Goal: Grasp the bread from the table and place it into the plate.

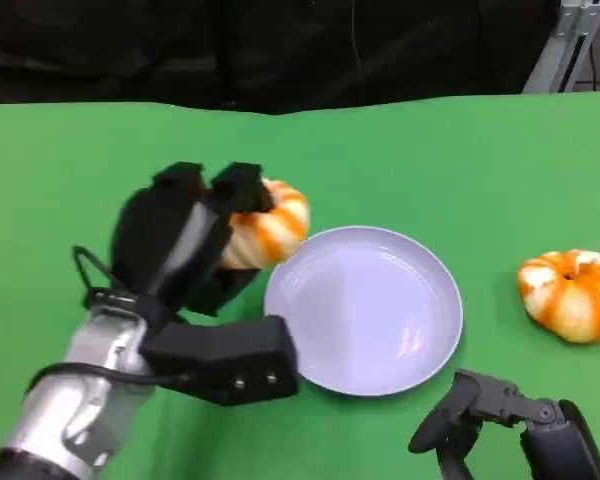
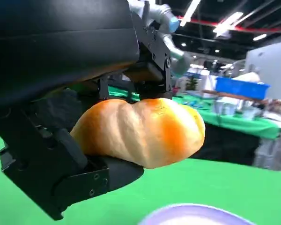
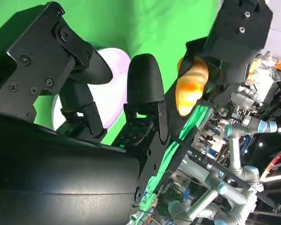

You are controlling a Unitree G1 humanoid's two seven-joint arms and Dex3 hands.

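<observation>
Bread (image 1: 270,225) was gripped in my left hand (image 1: 185,245), lifted off the table (image 1: 80,170) just left of the plate (image 1: 364,310). Right hand (image 1: 480,405) sat open and idle. I judged the carry should reach plate centre before letting go low.

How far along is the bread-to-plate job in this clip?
Grasp done: the left hand holds one bread lifted off the green table, beside the plate's rim. In hand: carrying it over. Left: release into the plate, which holds nothing yet. A second bread lies untouched; the right hand holds nothing.
</observation>
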